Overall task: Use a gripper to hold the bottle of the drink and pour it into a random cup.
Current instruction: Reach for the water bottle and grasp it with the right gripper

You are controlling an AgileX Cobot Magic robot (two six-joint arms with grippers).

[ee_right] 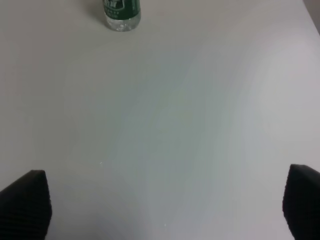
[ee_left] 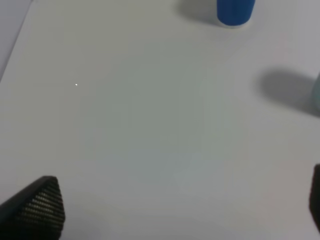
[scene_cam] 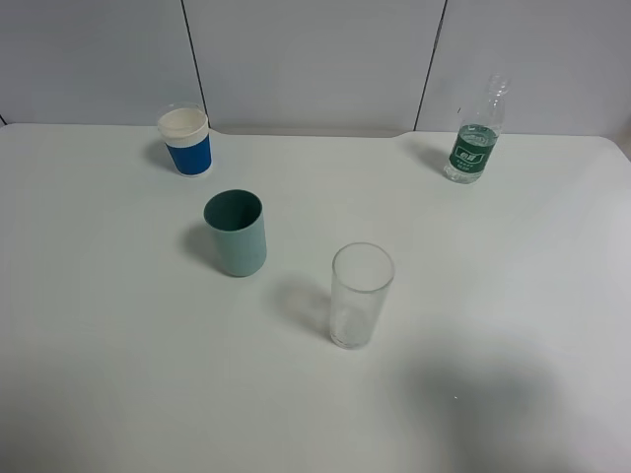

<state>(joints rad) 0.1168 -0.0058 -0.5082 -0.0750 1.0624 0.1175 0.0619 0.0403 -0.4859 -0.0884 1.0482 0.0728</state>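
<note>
The bottle of the drink point(scene_cam: 473, 146), clear with a dark green label, stands upright at the back right of the white table; its base also shows in the right wrist view point(ee_right: 121, 12). The cup point(scene_cam: 361, 294), a tall clear glass tumbler, stands upright near the table's middle. No arm shows in the exterior high view. My right gripper point(ee_right: 162, 202) is open over bare table, well short of the bottle, with nothing between its fingers. My left gripper point(ee_left: 177, 205) is also open and empty, its dark fingertips point(ee_left: 42, 205) wide apart above the table.
A teal-green cup point(scene_cam: 237, 235) stands left of the glass, its edge showing in the left wrist view point(ee_left: 316, 92). A blue-and-white paper cup point(scene_cam: 186, 141) sits at the back left, also seen from the left wrist point(ee_left: 235, 11). A grey panelled wall rises behind the table point(scene_cam: 99, 345).
</note>
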